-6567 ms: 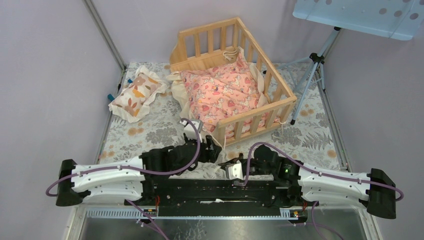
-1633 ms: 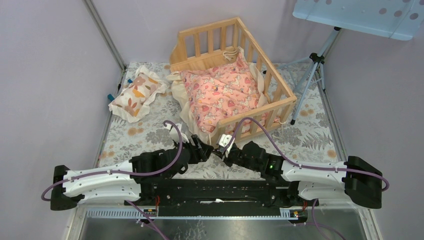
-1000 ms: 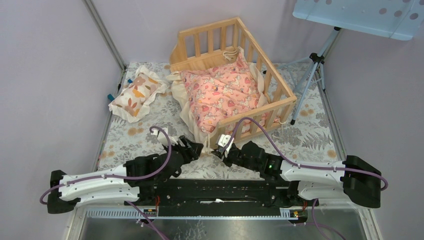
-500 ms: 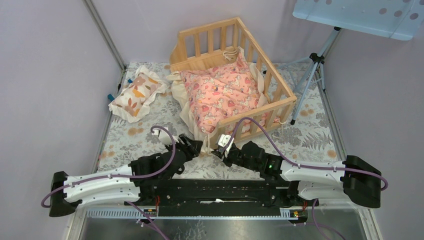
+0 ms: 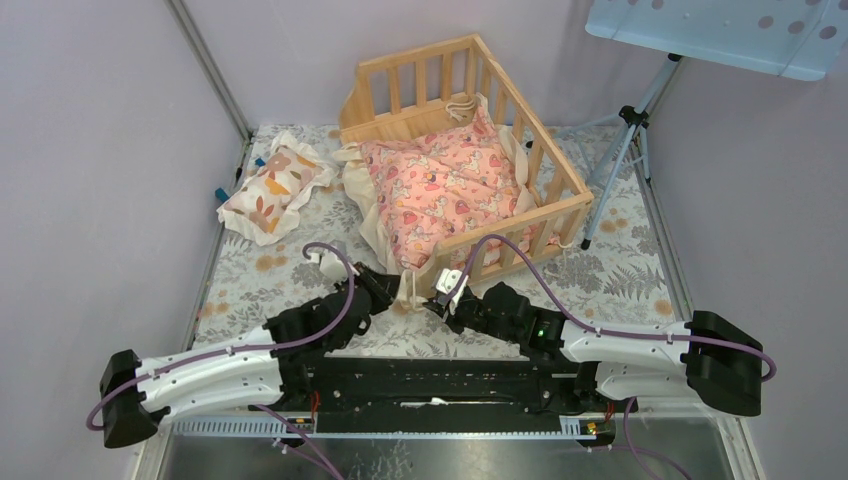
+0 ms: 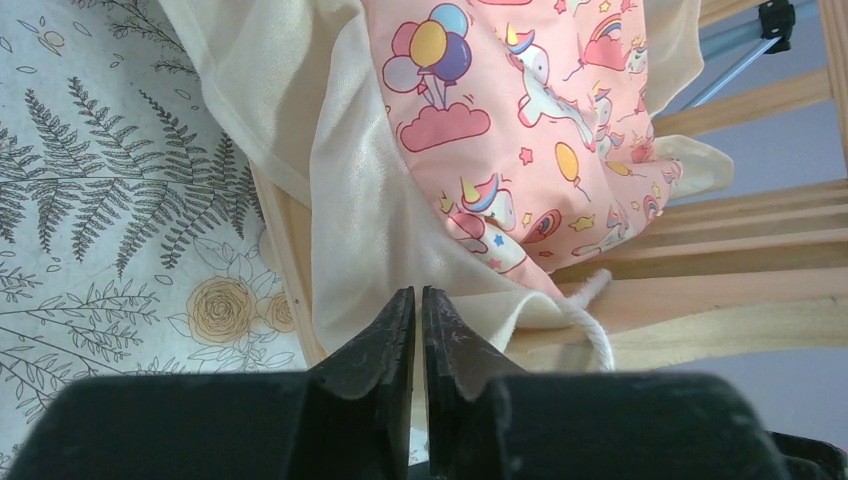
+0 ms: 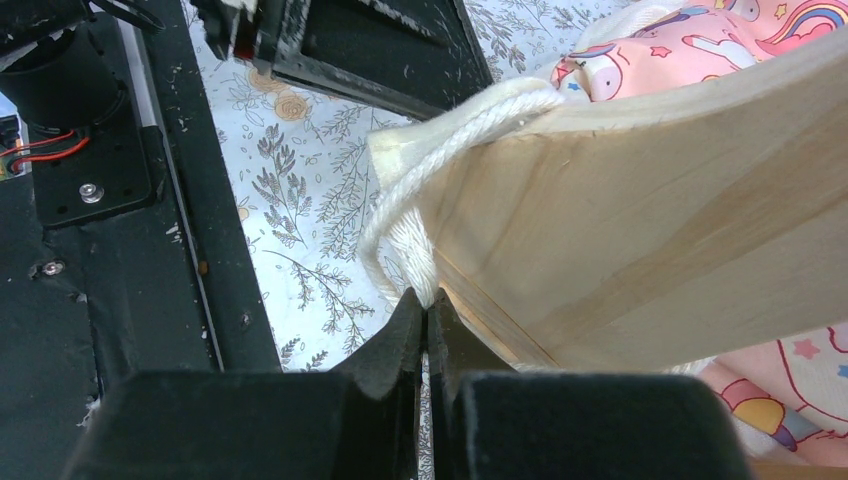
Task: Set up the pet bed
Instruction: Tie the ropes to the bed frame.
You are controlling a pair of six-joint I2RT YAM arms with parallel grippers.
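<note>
**A:** Where's the pet bed [image 5: 415,56]?

**B:** On the far half of the table [image 5: 620,275], set at an angle. It has slatted wooden rails on three sides and the open side faces left. Its near corner points at the two arms.

**A:** Anything in it?

**B:** A pink cushion [image 5: 450,185] printed with unicorns, balloons and rainbows, rumpled. Its cream ruffle spills out over the open left edge onto the leaf-print tablecloth.

**A:** And the small pillow?

**B:** The cream pillow [image 5: 272,185] with orange leaves lies flat at the far left of the table, right beside the bed.

**A:** Left gripper [image 6: 418,300]?

**B:** It's low at the bed's near corner. The jaws are drawn almost together, with only a thin slit between them. The tips sit against the lower edge of the ruffle. I can't tell whether any cloth is caught.

**A:** Right gripper [image 7: 427,300]?

**B:** It's just beside the left one, at the same corner. The jaws are closed tight, and a white cord [image 7: 420,190] runs over the wooden corner and down into the tips, pinched there.

**A:** Anything beyond the bed?

**B:** A tripod [image 5: 620,150] stands on the table, at its far right corner, near the bed's right rail.
</note>
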